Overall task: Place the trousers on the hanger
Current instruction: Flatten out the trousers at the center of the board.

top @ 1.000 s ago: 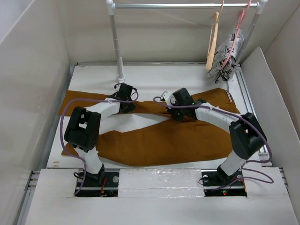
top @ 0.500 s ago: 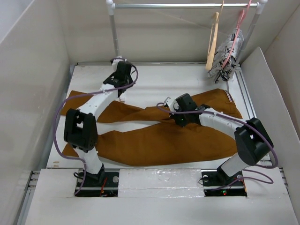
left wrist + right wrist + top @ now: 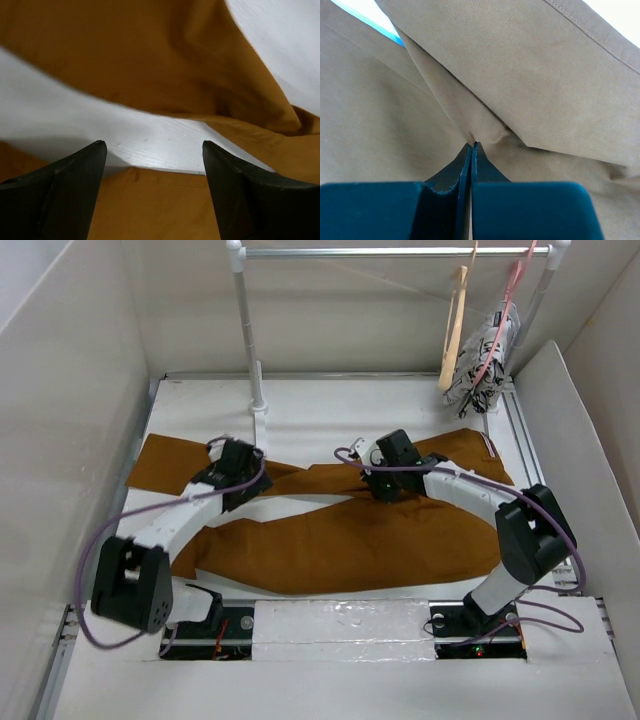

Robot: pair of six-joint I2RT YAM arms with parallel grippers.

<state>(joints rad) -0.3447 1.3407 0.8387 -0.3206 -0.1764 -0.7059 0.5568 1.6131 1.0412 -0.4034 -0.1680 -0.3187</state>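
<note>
L tool [image 3: 152, 148] pulled back, now apart (above trousers [image 3: 350, 540]); R tool [image 3: 471, 145] pinches them.

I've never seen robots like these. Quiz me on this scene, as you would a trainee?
1. True or false: the wooden hanger already carries the trousers.
2. The left fingers are: A) open, B) shut on cloth, C) holding the hanger.
3. Fill in: the right fingers are pinching a fold of the ____.
Key: 1 false, it hangs bare on the rail; 2 A; 3 trousers.
</note>
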